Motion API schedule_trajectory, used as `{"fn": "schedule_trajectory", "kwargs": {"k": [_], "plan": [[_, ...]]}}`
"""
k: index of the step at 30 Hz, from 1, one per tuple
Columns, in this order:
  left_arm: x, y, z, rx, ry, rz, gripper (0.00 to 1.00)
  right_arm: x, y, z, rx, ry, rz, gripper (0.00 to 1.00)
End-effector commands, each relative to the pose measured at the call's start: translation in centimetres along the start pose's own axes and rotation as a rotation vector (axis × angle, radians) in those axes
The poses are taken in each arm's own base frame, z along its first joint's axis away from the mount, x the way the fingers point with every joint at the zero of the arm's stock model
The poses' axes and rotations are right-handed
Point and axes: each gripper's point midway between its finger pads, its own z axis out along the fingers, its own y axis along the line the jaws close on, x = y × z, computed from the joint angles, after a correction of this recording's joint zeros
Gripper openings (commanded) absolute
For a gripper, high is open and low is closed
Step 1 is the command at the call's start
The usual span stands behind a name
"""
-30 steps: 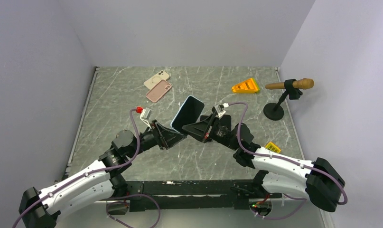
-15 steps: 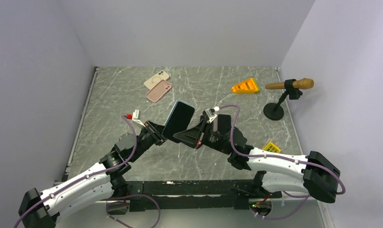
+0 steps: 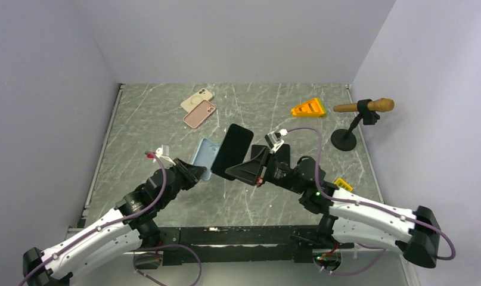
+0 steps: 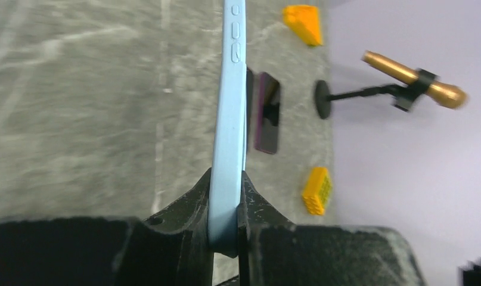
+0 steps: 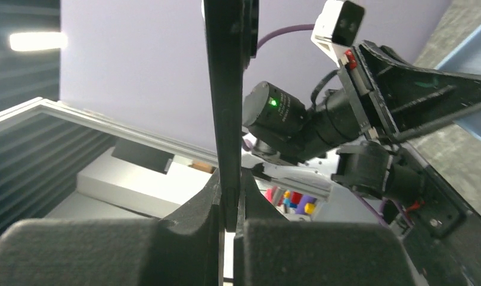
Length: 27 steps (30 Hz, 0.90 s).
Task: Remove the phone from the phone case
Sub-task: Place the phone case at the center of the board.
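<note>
Phone's out of its case, 1 item per gripper

Left of the microphone stand (image 3: 352, 122), over the middle of the tabletop (image 3: 136, 131), the right gripper (image 3: 242, 171) is clamped on the bottom edge of the black phone (image 3: 233, 149), which is held up tilted with a dark screen. A bit further left from the stand, the left gripper (image 3: 192, 173) is pinching the light blue phone case (image 3: 205, 157) by its lower end. The case is well below the phone, not wrapped round it. The left wrist cam shows the case edge-on between the 2 fingers (image 4: 184, 214), side buttons showing. Also around: an orange wedge (image 3: 308, 108) just left of the stand, a yellow block (image 3: 343, 184) on the arms' side of the stand, and a pink case (image 3: 199, 113) touching a beige case (image 3: 196, 99) far left of it.
</note>
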Motion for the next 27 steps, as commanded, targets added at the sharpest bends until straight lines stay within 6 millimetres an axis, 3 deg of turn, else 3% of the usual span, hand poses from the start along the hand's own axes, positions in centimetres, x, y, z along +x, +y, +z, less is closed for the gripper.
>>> {"fn": "schedule_trajectory", "kwargs": {"k": [1, 3, 5, 9, 10, 14, 18, 20, 24, 27], "plan": [[-2.9, 4.5, -2.4, -0.294, -0.087, 0.061, 0.00, -1.0, -0.8, -2.2, 0.170, -0.035, -0.137, 0.00], [-3.5, 5.9, -3.5, -0.391, -0.092, 0.090, 0.00, -1.2, -3.1, -3.9, 0.255, -0.054, -0.144, 0.00], [-4.0, 6.2, -3.6, -0.422, -0.071, 0.161, 0.00, -1.0, -4.9, -5.2, 0.309, -0.061, -0.142, 0.00], [-4.9, 6.7, -2.2, -0.431, 0.028, 0.219, 0.00, -0.5, -7.7, -7.2, 0.367, -0.066, -0.122, 0.00], [-6.1, 7.1, -1.6, -0.422, 0.026, 0.194, 0.00, -0.5, -8.0, -7.5, 0.372, -0.067, -0.119, 0.00], [-9.6, 7.2, 1.3, -0.280, 0.003, 0.154, 0.00, -0.2, -8.6, -8.1, 0.381, -0.068, -0.109, 0.00], [-13.3, 10.4, 3.1, -0.345, 0.006, 0.049, 0.00, -0.2, -8.4, -8.2, 0.373, -0.067, -0.108, 0.00], [-14.5, 11.0, 4.8, -0.292, 0.055, 0.011, 0.00, -0.2, -8.2, -8.2, 0.369, -0.067, -0.112, 0.00], [-14.6, 12.3, 8.3, -0.201, 0.249, -0.083, 0.00, -0.2, -8.2, -8.2, 0.378, -0.062, -0.122, 0.00], [-14.6, 13.9, 9.9, -0.203, 0.292, -0.101, 0.00, -0.1, -8.3, -7.9, 0.377, -0.048, -0.127, 0.00]]}}
